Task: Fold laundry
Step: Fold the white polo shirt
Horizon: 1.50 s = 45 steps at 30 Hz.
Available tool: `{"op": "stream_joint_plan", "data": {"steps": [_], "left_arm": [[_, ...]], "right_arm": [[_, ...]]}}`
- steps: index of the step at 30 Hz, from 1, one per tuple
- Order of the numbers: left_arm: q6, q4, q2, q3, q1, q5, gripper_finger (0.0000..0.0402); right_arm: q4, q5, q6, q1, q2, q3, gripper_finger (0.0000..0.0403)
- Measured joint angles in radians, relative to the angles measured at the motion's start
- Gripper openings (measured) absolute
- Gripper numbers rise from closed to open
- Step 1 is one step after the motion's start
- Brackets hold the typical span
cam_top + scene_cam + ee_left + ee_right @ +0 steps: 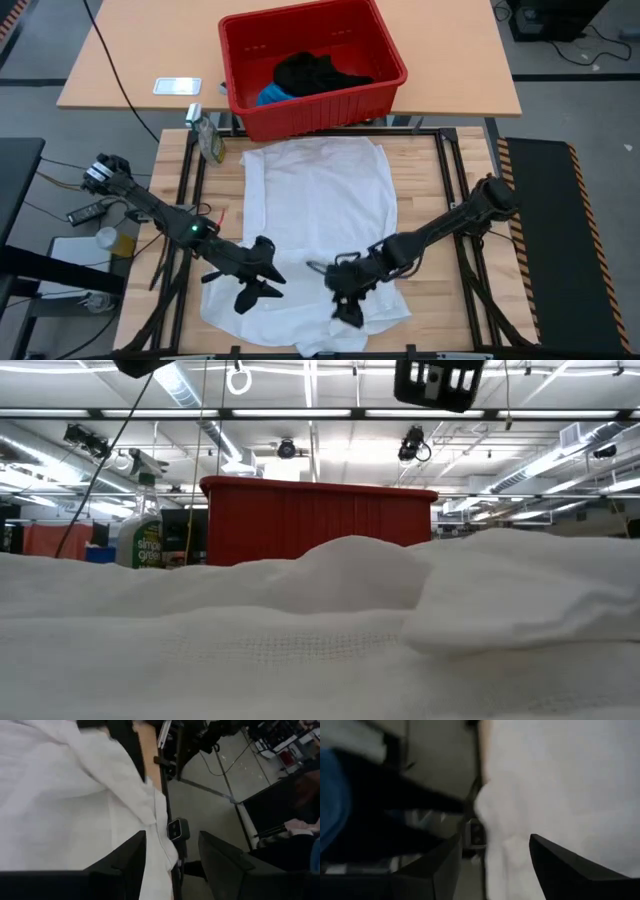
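You have the white shirt [318, 215] spread flat on the bench [425, 185], its top end near the far edge and its bottom end at the near edge, where the cloth is bunched and a bit folded. Your left gripper [250, 292] is over the near left part of the shirt, by its left bottom corner, and its jaws are apart with nothing held between them; in the left wrist view the two dark fingers [125, 865] stand wide, with the shirt's edge hanging just past one of them. Your right gripper [347, 305] is over the near middle of the shirt, by the bottom hem, and its jaws are apart too, with no cloth pinched; in the right wrist view its fingers [440, 867] stand wide with white cloth lying past them. The red basket [312, 62] sits on the other table past the bench's far edge, and in it you can see the black cloth [315, 72] with the blue cloth [270, 95] tucked beside it. A spray bottle [207, 135] stands at the far left corner of the bench
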Motion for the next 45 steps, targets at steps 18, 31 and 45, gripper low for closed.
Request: {"op": "stream_joint_plan", "data": {"steps": [18, 31, 45], "left_arm": [[0.238, -0.304, -0.253, -0.001, -0.042, -0.204, 0.0157], [0.354, -0.31, -0.343, -0.103, -0.042, -0.28, 0.0155], [-0.015, -0.158, -0.474, -0.311, 0.081, -0.394, 0.0155]], "right_arm": [[-0.216, 0.337, 0.351, -0.241, -0.144, 0.002, 0.0199], [-0.361, 0.262, 0.424, -0.363, -0.178, 0.001, 0.0198], [-0.441, 0.174, -0.104, -0.693, -0.215, 0.001, 0.0198]]}}
